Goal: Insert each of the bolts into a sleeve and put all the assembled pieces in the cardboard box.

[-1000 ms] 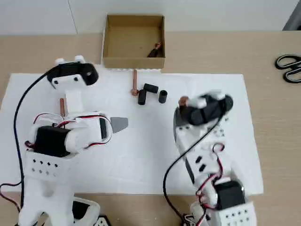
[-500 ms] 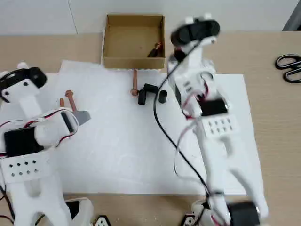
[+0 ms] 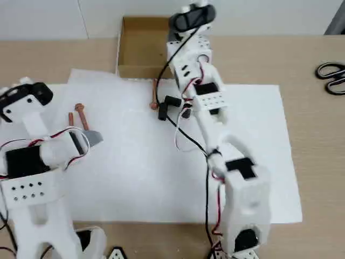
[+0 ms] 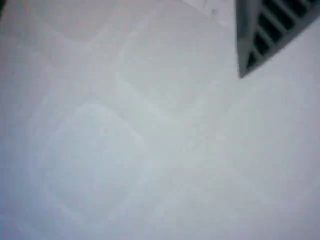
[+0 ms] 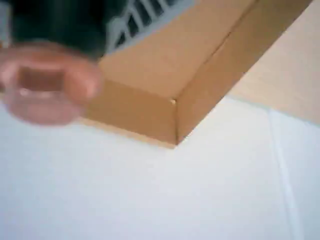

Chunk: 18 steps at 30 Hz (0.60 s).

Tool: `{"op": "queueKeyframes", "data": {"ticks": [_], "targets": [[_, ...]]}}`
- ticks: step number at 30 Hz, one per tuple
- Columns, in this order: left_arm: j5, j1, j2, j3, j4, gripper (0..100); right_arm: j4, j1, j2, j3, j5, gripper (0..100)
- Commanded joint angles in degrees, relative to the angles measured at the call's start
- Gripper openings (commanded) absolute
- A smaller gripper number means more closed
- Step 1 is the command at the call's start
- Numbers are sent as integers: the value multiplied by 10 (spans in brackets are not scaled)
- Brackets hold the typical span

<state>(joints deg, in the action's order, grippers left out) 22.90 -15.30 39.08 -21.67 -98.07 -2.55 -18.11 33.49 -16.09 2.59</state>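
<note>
Right wrist view: right gripper (image 5: 67, 45) clamps a bolt (image 5: 45, 85) end-on, head toward the camera, by the cardboard box (image 5: 150, 70).

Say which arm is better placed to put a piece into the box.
Right. The right pincer holds a bolt by the box corner; the left pincer is far off, over foam.

- Small robotics lab or hobby bench, as far as the tight framing lets one judge.
- Left arm (image 3: 32, 167) & right arm (image 3: 240, 183): white plastic, bare servos, loose wires (image 3: 178, 135), side by side on a light wood table (image 3: 318, 162).
- White foam sheet (image 3: 140, 178) laid over the tabletop.
- Hardware bits on it: copper-col. bolts (image 3: 82, 117), black sleeves (image 3: 163, 111).
- Cardboard box (image 3: 137, 71) & scissors (image 3: 331, 71) toward the table edges; plain white wall (image 3: 54, 16) behind.
</note>
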Motion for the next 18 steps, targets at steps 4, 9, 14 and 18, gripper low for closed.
{"op": "queueKeyframes", "data": {"ticks": [4, 9, 14, 18], "targets": [[-5, -1, 12, 2, 1, 306, -19, -7, 170, -244, -10, 8], [-4, -1, 12, -2, 1, 306, 8, -7, 281, -363, -8, 16], [-5, -1, 12, -10, 11, 306, 76, -7, 349, -455, -6, 140], [-5, 0, 12, -10, 11, 306, 102, -7, 378, -504, -6, 180]]}}
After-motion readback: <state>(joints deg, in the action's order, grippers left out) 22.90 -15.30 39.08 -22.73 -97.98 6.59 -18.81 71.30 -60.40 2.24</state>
